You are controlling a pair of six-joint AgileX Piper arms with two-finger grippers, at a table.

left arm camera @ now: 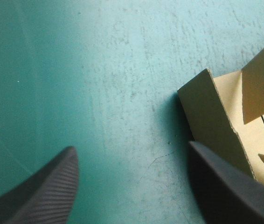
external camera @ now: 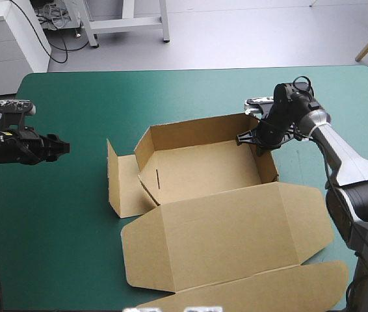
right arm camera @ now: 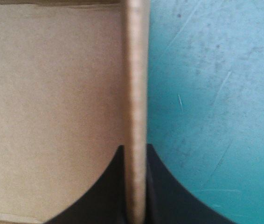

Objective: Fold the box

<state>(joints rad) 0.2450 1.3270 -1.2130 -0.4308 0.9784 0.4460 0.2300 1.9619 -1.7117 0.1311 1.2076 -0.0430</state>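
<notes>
The box (external camera: 203,169) sat on the teal-green cover (external camera: 60,227) with its tray walls up and its lid (external camera: 229,234) flat on the near side. My right gripper (external camera: 257,142) was pinched onto the box's right wall (right arm camera: 135,116), one black finger inside and one outside. My left gripper (external camera: 62,148) hung with fingers spread, well apart from the box's left side, where a side flap (external camera: 122,185) splayed outward. I judged that pulling with the right alone could drag the box or crease that wall, since nothing braced the left.
</notes>
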